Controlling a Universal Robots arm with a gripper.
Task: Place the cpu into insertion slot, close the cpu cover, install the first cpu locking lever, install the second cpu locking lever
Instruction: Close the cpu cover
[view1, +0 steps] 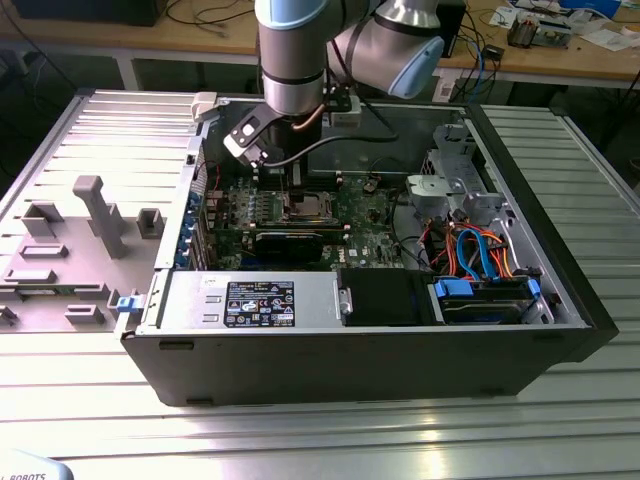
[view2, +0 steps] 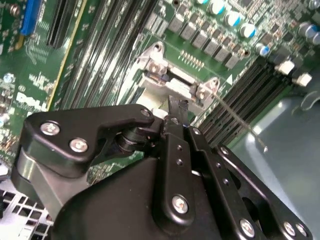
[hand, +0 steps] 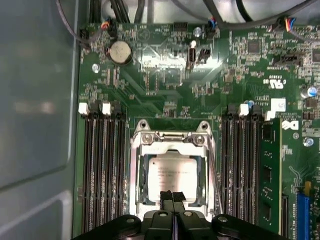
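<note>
**Chip seated, my fingers clenched at the socket's edge**

In the exterior view, my arm (view1: 290, 60) reaches straight down into the open computer case (view1: 400, 370), which lies on a ribbed metal table (view1: 320, 440). My gripper (hand: 172, 197) is clenched: its two black fingertips press flat against each other with nothing between them. In the first wrist view they stand over one edge of the cpu (hand: 172, 172), where the chip meets the frame around it. I cannot tell whether they touch the metal.

The cpu lies flat in the insertion slot (hand: 172, 136), silver-grey top facing up. The cpu cover (hand: 141, 180) is down over it. Its bright frame borders the chip on every side I can see, and the chip shows through the square window.

Rows of long black memory slots (hand: 100, 170) flank the socket on both sides, set into the green circuit board (hand: 165, 80). In the second wrist view a thin lever rod (view2: 240, 122) runs out from one corner of the socket and slants across the neighbouring slots. I cannot tell whether it is latched.

A grey fixture tray (view1: 80, 240) sits just beside the case on the exterior view's left. Blue and orange cables (view1: 480, 250) bunch inside the case toward the exterior view's right.
</note>
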